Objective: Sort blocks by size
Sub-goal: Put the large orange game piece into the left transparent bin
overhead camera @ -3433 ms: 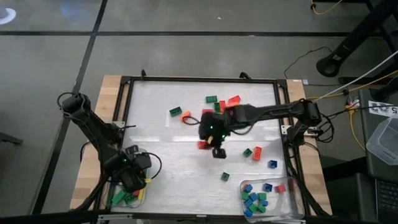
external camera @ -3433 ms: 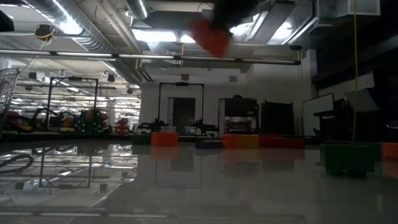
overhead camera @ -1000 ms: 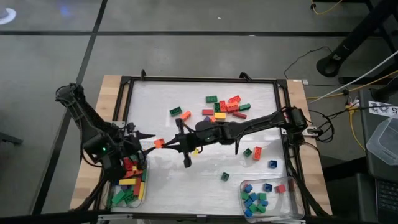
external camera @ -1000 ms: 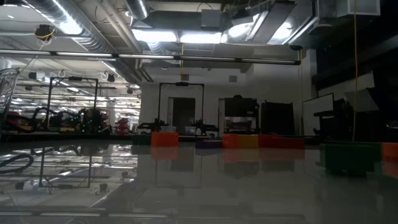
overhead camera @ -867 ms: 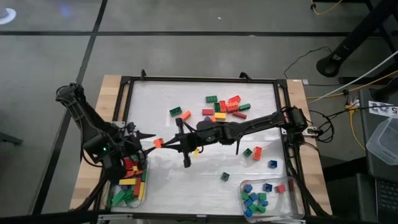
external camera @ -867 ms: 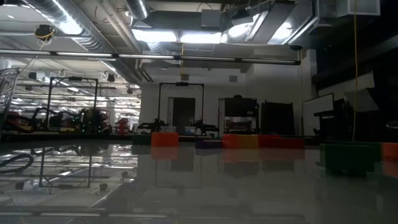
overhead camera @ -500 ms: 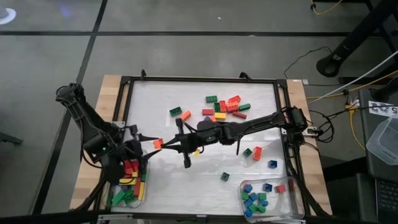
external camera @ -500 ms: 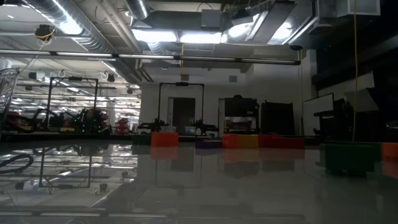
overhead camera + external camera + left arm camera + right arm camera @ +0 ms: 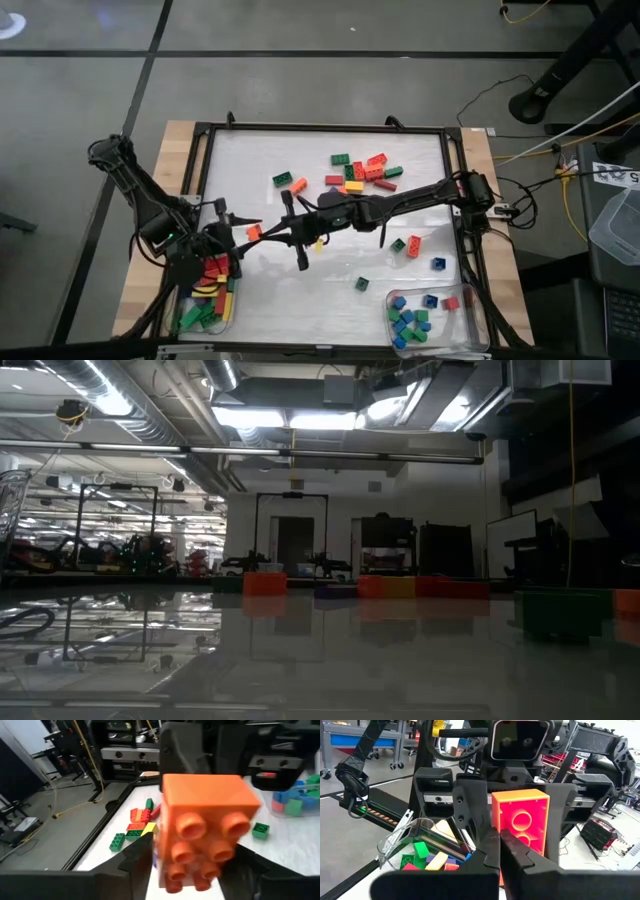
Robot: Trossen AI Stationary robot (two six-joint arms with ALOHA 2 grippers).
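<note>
High view showed the white table (image 9: 330,280) with both arms meeting above its left side. The right gripper (image 9: 262,233), fingers pressed together, pinched an orange brick (image 9: 254,231) by its end. The left gripper (image 9: 240,228) faced it, its fingers (image 9: 132,857) spread on either side of that brick; contact could not be told. Just beneath the left gripper sat a clear tray (image 9: 206,300) of long bricks. Loose bricks (image 9: 362,172) lay beyond the right gripper, near its arm. In front of that arm, a second tray (image 9: 428,315) held small bricks. Room behind was dim.
</note>
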